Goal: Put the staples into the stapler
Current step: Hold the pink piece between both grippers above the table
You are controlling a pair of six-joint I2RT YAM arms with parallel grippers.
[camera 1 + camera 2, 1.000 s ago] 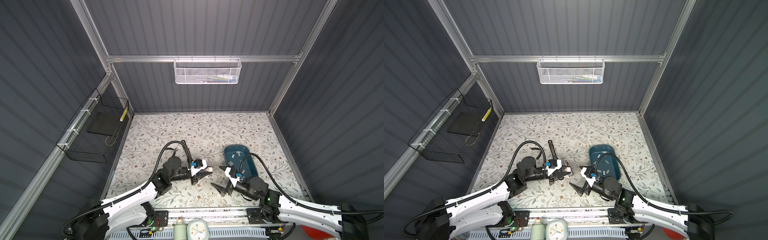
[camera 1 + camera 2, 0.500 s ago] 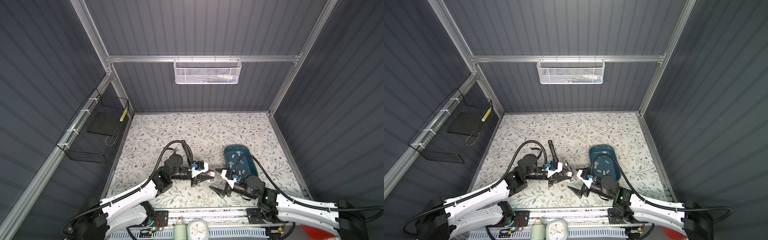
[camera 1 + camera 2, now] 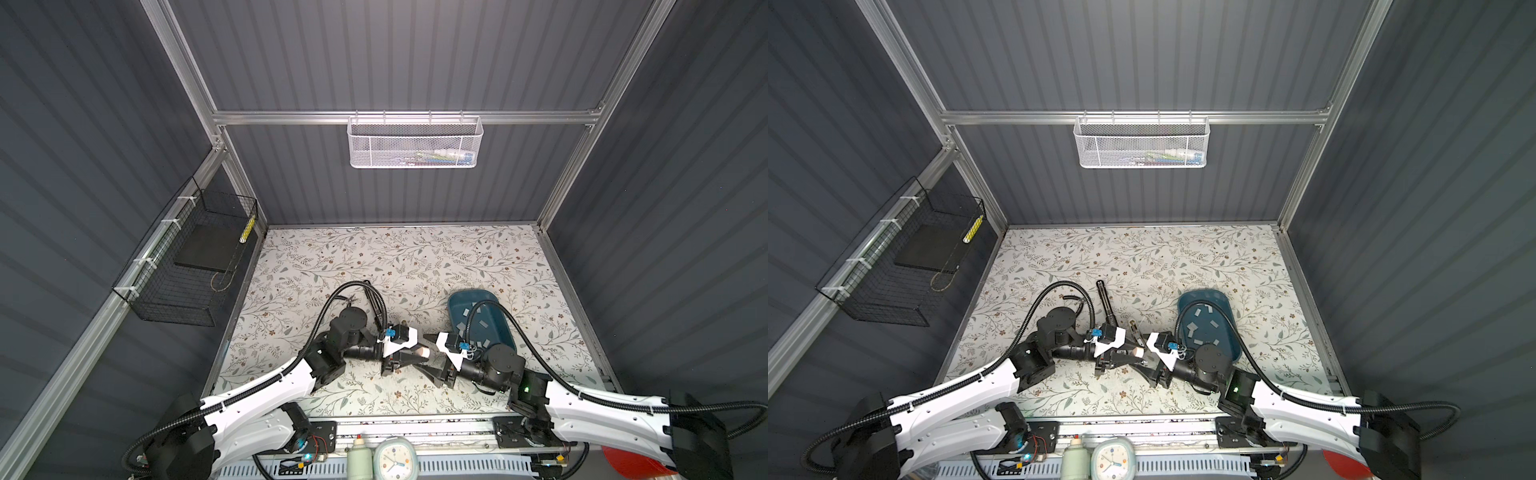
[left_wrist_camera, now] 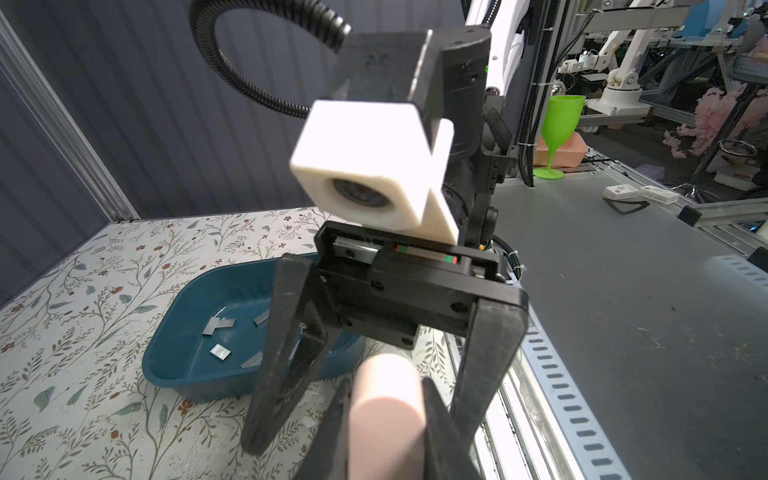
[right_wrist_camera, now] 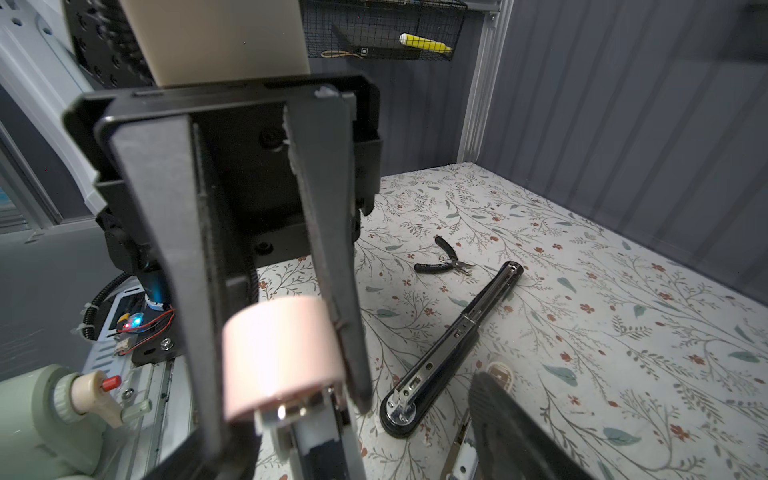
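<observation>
My left gripper (image 3: pixel 419 354) is shut on a pink stapler (image 4: pixel 386 411), holding it off the table with its pink front end (image 3: pixel 424 353) pointing at the right arm. In the right wrist view that end (image 5: pixel 282 353) shows a metal part beneath it. My right gripper (image 3: pixel 430 354) faces it with its jaws open, one finger (image 4: pixel 282 353) on each side of the stapler's end and neither touching it. The staples (image 3: pixel 482 324), several small grey strips, lie in a blue tray (image 3: pixel 457 298) behind the right gripper. They also show in the left wrist view (image 4: pixel 219 351).
A long black stapler (image 3: pixel 1104 299) lies opened flat on the floral mat behind the left gripper and is also in the right wrist view (image 5: pixel 457 336). Small black pliers (image 5: pixel 442 262) lie beyond it. A loose metal rail (image 3: pixel 1136 328) rests on the mat between the grippers.
My right gripper has moved left to the pink stapler's front end and its jaws have narrowed around it. The left gripper has hardly moved.
</observation>
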